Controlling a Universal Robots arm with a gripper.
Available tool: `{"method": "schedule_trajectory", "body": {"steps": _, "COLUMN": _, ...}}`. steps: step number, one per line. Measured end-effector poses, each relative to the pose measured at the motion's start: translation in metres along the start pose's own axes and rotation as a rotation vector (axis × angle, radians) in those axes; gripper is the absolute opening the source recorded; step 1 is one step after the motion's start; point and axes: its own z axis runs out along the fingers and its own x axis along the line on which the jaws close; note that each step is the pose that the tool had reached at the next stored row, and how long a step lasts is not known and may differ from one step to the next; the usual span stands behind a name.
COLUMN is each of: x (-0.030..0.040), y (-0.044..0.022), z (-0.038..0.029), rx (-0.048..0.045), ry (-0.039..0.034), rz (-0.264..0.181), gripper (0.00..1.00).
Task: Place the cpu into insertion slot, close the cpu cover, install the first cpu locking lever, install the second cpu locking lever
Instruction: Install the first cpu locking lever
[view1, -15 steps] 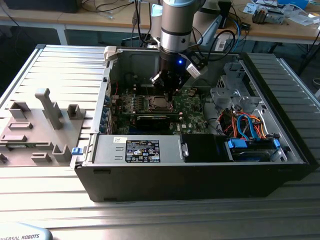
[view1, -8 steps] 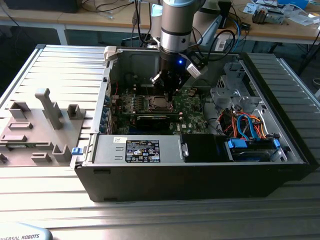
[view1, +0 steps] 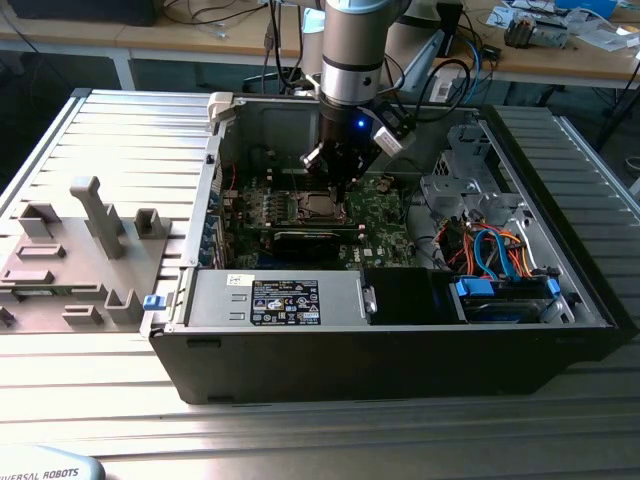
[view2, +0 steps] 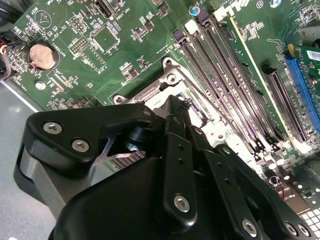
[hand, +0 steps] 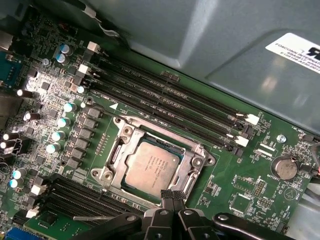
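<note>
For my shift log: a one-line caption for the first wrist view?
Gripper at the socket's edge, cpu seated under the closed cover.

A ribbed, silvery metal desk (view1: 300, 430) carries the open black computer case (view1: 400, 350) and, toward the exterior view's left, a grey plastic fixture block (view1: 75, 255).

A dull silver-grey square metal cpu (hand: 151, 166) sits within a silvery metal cpu cover (hand: 196, 151) on the green printed motherboard (hand: 255, 165) lined with long black memory slots (hand: 170, 97), beneath the matte black pincer (hand: 172, 196).
</note>
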Motion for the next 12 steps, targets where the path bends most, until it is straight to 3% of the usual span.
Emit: {"method": "schedule_trajectory", "body": {"steps": 12, "x": 0.0000, "y": 0.0000, "z": 0.0000, "rx": 0.0002, "ry": -0.0012, "rz": -0.018, "gripper": 0.11}}
